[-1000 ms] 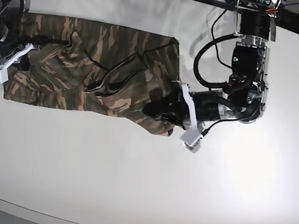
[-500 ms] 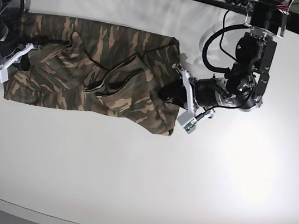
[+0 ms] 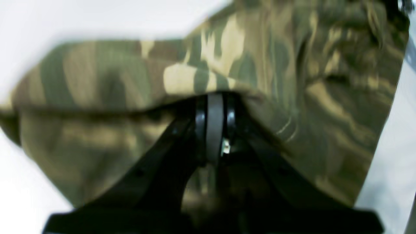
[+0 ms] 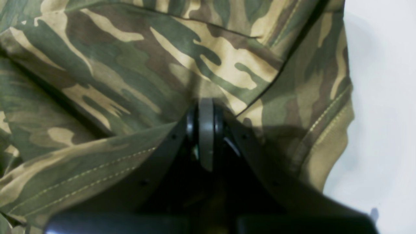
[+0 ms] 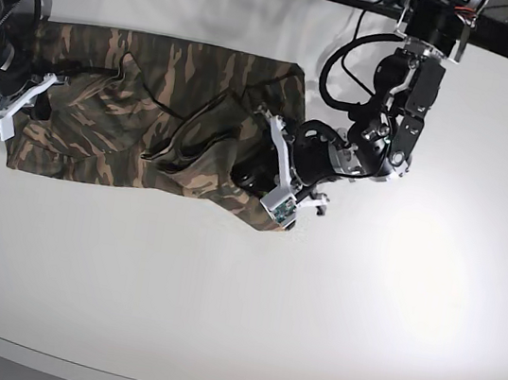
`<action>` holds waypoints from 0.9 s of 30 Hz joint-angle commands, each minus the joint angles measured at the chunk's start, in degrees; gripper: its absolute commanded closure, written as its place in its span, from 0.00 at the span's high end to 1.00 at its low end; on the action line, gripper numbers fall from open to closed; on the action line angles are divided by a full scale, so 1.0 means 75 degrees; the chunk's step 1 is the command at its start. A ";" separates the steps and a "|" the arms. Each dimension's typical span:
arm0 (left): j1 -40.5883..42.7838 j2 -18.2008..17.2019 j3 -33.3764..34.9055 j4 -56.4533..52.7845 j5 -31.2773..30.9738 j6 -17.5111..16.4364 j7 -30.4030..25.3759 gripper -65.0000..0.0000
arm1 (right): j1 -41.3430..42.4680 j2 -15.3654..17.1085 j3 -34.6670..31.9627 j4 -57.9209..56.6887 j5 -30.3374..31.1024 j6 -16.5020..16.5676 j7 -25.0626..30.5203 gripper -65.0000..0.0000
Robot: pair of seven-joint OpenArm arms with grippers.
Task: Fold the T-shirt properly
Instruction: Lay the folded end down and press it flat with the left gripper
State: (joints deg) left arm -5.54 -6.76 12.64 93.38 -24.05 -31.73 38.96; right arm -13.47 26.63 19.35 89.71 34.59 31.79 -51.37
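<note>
Landmark: the T-shirt [image 5: 150,117], camouflage cloth spread along the far half of the white table [image 5: 237,302].
Table: bare white surface nearest the base camera, on the near side of the T-shirt's lower hem.
Left gripper [image 5: 262,167]: at the T-shirt's right-hand end as the base view shows it, reaching in over the cloth edge; jaws pressed together with a fold of the fabric pinched between them.
Left wrist view: blurred; cloth bunches up and over the tip of the left gripper [image 3: 213,100], a raised ridge of T-shirt [image 3: 276,65] running to both sides of it.
Right gripper [image 5: 32,90]: at the T-shirt's opposite end; jaws closed, clamped on the cloth.
Right wrist view: creases of the T-shirt [image 4: 136,65] converge on the tip of the right gripper [image 4: 205,109]; a stitched hem lies just beside it, white table beyond that edge.
T-shirt state: wrinkled, with a dark raised fold near its middle; far edge lies straight along the table.
</note>
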 commanded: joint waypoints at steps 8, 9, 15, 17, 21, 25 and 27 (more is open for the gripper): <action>-0.1515 0.0761 -0.0026 -0.1970 0.0906 0.0149 -0.1644 0.00 | -0.0131 -0.0015 -0.0076 -0.0061 -0.0178 0.0082 -0.0708 0.00; -0.1705 0.0801 -0.0029 -0.2189 0.0871 0.0184 -0.1521 0.00 | -0.0128 -0.0015 -0.0076 -0.0061 -0.0178 0.0082 -0.0705 0.00; -0.2159 0.0793 -0.0047 -0.1900 -0.0052 0.0184 0.0778 0.00 | -0.0131 -0.0017 -0.0076 -0.0061 -0.0178 0.0082 -0.0705 0.00; -0.2142 0.0775 -0.0044 -0.1667 -0.0624 0.0090 0.1376 0.00 | -0.0128 -0.0015 -0.0076 -0.0061 -0.0175 0.0082 -0.0702 0.00; -0.2057 0.0775 -0.0044 -0.1571 -0.2168 -0.0685 0.2804 0.00 | -0.0131 -0.0015 -0.0076 -0.0061 -0.0178 0.0082 -0.0705 0.00; -0.1900 0.0775 -0.0044 -0.1571 -0.3990 -0.1103 0.4197 0.00 | -0.0128 -0.0015 -0.0076 -0.0061 -0.0175 0.0085 -0.0702 0.00; -0.1883 0.0775 -0.0044 -0.1571 -0.4718 -0.1103 0.4570 0.00 | -0.0128 -0.0015 -0.0076 -0.0061 -0.0178 0.0085 -0.0705 0.00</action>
State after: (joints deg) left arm -18.02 -1.28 12.43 80.62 -57.67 -39.48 74.11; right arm -13.47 26.63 19.35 89.71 34.57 31.77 -51.27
